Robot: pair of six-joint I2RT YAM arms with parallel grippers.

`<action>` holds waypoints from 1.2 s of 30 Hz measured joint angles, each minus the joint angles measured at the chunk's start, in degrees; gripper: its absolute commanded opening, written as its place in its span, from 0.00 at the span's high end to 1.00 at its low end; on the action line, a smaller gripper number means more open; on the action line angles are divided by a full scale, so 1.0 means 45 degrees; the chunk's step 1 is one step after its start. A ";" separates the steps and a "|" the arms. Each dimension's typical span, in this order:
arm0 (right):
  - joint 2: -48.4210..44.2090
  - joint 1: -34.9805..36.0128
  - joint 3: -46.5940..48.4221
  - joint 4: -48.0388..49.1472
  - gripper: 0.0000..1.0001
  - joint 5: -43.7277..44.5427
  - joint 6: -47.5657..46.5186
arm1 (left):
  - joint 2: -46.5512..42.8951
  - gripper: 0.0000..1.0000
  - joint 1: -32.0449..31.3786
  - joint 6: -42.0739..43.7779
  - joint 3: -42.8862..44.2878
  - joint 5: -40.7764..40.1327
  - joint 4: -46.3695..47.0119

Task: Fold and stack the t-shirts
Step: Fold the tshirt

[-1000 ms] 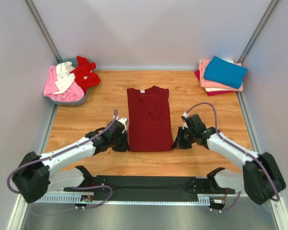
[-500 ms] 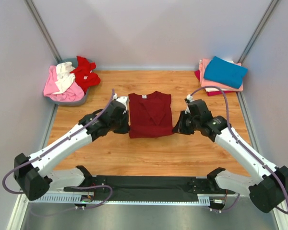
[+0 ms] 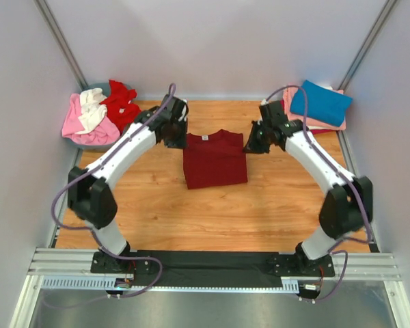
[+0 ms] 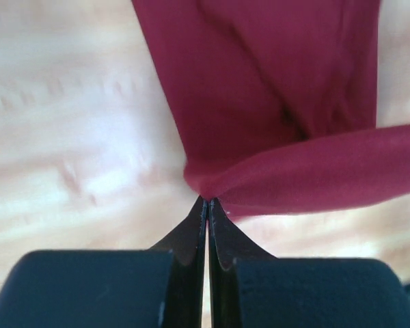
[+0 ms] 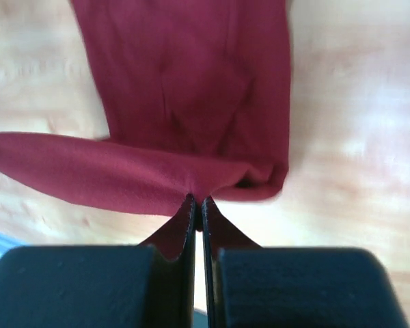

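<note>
Maroon t-shirt (image 3: pixel 214 160): mid-surface (image 3: pixel 157 205), doubled over, fold judged nearly complete, not yet stacked.
Folded stack (image 3: pixel 319 104): far right corner, teal uppermost.
Unfolded shirts (image 3: pixel 89 116), pink, white and red: in basket (image 3: pixel 118 143), far left, awaiting folding.
Left end effector (image 4: pixel 207 203), right end effector (image 5: pixel 195 199): each pinched tight on a corner of the maroon cloth.

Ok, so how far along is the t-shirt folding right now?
Done: a folded stack sits at the far right, teal-blue t-shirt on top. In hand: the maroon t-shirt lies mid-table doubled over, left and right jaws shut on its folded-over edge near the collar. Left: finish that fold, stack it, then do the pink one, the white one and the red one crumpled in the basket.
</note>
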 measured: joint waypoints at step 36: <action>0.8884 -0.2157 0.4935 0.2885 0.08 -0.2837 -0.0427 | 0.5581 0.10 0.3716 0.0374 0.0355 0.4736 0.2827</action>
